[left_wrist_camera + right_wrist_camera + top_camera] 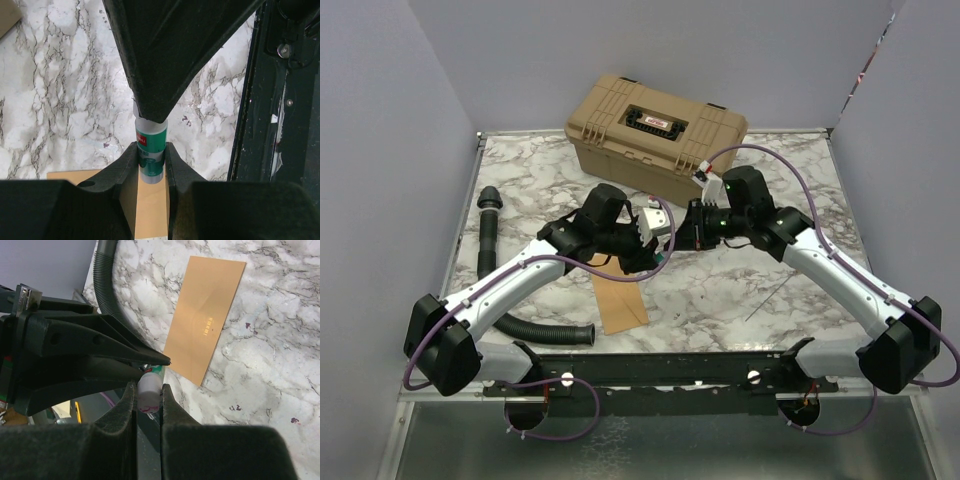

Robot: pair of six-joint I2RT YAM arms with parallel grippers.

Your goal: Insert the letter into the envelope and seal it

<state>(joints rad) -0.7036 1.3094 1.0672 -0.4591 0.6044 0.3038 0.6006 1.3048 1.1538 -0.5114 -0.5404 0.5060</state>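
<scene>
Top external: closed case (657, 125), flat envelope (620, 305)

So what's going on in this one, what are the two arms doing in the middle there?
The two arms meet over the marble table, working a glue stick between them. The left pincer clamps the stick's labelled body and the right pincer grips its white cap, so the cap is coming off or going on; I cannot tell which. The brown envelope lies flat on the table below, untouched. No separate letter is in view.
</scene>
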